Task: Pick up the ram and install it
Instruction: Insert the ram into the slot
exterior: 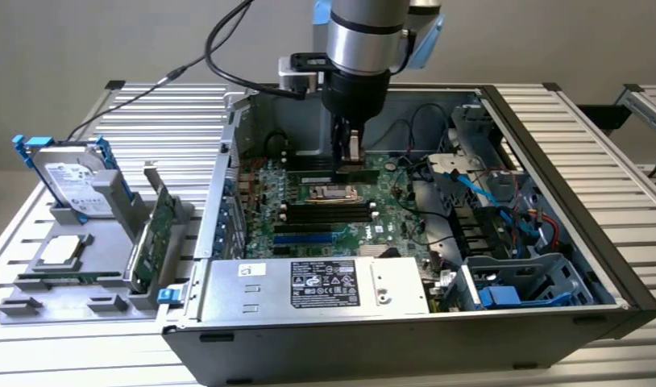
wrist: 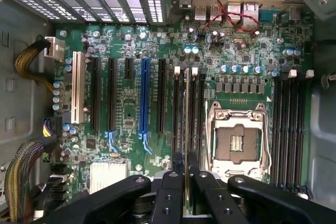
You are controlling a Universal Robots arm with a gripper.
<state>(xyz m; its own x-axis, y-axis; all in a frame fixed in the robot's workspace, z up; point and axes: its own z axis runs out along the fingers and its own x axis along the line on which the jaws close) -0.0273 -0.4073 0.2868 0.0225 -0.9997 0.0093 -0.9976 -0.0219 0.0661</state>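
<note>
My gripper (exterior: 352, 161) reaches down into the open computer case (exterior: 586, 242) and is shut on the ram (exterior: 317, 174), a thin green stick held level just above the motherboard (exterior: 306, 230). In the wrist view the ram (wrist: 187, 114) appears edge-on between my black fingers (wrist: 170, 187). It hangs in line with the black memory slots (wrist: 180, 103) beside the CPU socket (wrist: 236, 140). Whether its lower edge touches a slot I cannot tell.
A grey stand on the exterior view's left carries a silver hard drive (exterior: 76, 181) and a green expansion card (exterior: 156, 230). The power supply (exterior: 317, 286) lies along the case's near side. Blue cables (exterior: 479, 189) and a drive cage (exterior: 521, 282) crowd the exterior view's right.
</note>
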